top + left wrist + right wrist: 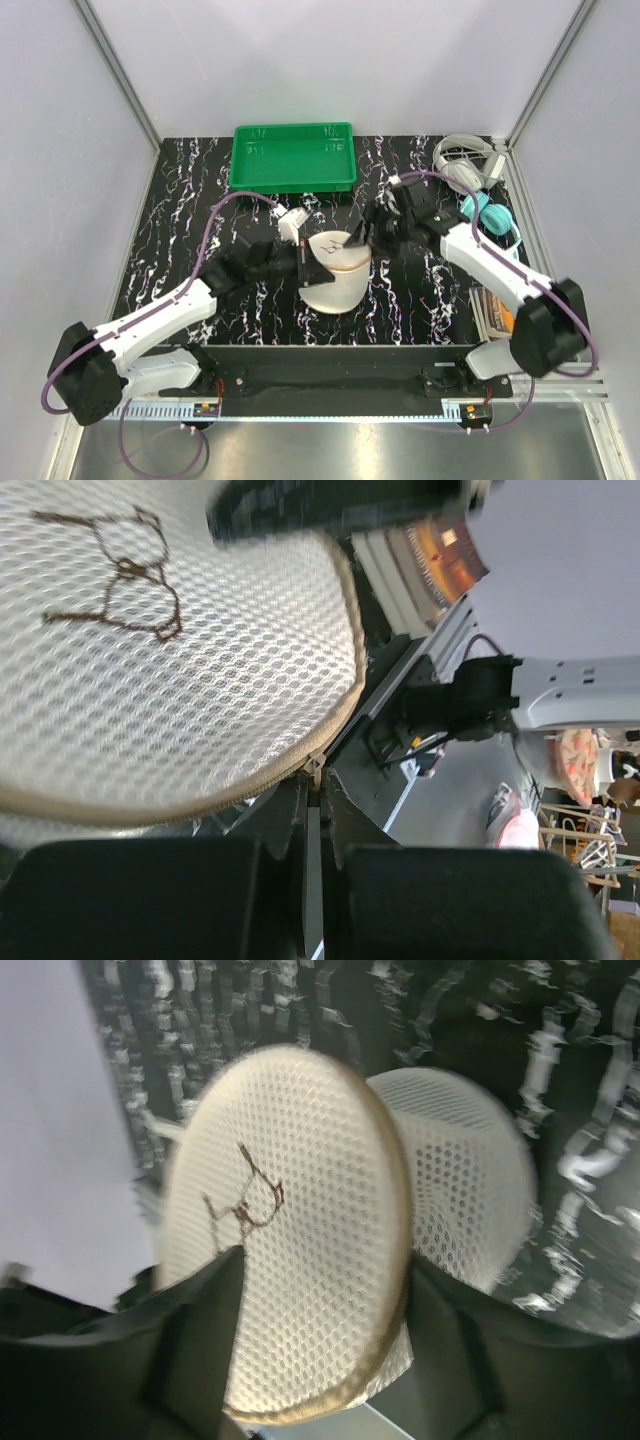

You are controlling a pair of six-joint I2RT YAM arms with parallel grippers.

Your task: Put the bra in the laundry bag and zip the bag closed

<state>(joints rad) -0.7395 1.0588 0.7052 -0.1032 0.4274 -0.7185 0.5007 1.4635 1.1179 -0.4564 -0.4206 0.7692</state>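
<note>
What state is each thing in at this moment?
laundry bag, partly zipped, lid gaping from the body on one side.
zipper pull, pinched at the rim.
left gripper, shut on the zipper pull.
right gripper, around the lid's lower edge; grip unclear.
bra, not in view.
green tray, flat at the far edge.
teal headphones, lying far right.
</note>
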